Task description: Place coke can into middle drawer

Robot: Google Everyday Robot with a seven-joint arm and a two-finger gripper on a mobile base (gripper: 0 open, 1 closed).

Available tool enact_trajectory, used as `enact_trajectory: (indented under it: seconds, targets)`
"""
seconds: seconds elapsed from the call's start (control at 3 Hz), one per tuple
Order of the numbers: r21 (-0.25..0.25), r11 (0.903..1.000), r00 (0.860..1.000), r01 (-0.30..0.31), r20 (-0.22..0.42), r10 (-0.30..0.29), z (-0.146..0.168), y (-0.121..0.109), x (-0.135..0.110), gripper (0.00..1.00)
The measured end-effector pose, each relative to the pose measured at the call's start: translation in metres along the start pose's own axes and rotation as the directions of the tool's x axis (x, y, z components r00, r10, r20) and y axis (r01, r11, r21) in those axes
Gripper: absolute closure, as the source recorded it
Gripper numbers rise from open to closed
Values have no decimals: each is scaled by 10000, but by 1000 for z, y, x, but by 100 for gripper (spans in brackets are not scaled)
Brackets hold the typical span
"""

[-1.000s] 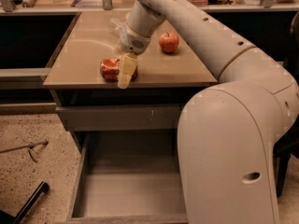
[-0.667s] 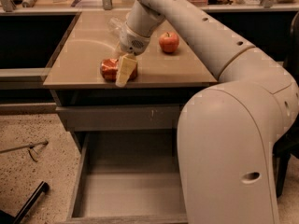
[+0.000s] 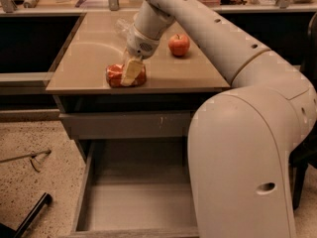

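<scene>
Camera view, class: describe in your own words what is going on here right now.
The robot's arm reaches over the countertop, and its gripper is down at the coke can, which lies on its side near the front edge. Below, the middle drawer stands pulled open; the can is not yet in it. A red apple sits further back, apart from the can.

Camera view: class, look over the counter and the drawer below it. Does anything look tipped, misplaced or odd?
Yes. The coke can lies on its side near the counter's front edge instead of standing upright, with the claw down over it. The middle drawer below is pulled out. The apple sits normally.
</scene>
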State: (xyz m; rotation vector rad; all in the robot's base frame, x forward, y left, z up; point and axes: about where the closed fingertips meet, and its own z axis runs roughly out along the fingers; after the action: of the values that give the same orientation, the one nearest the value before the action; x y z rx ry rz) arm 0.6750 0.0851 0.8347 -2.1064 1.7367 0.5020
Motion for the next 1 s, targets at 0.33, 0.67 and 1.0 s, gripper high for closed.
enact_trajectory:
  seconds: [0.33, 0.67, 1.0]
  targets:
    - [132, 9999, 10000, 68, 63, -68, 0, 4, 0, 97]
    - [754, 9942, 9901, 763, 1119, -845, -18, 31, -13, 100]
    - [916, 9838, 9532, 1541, 2484, -1725, 3, 85, 6, 100]
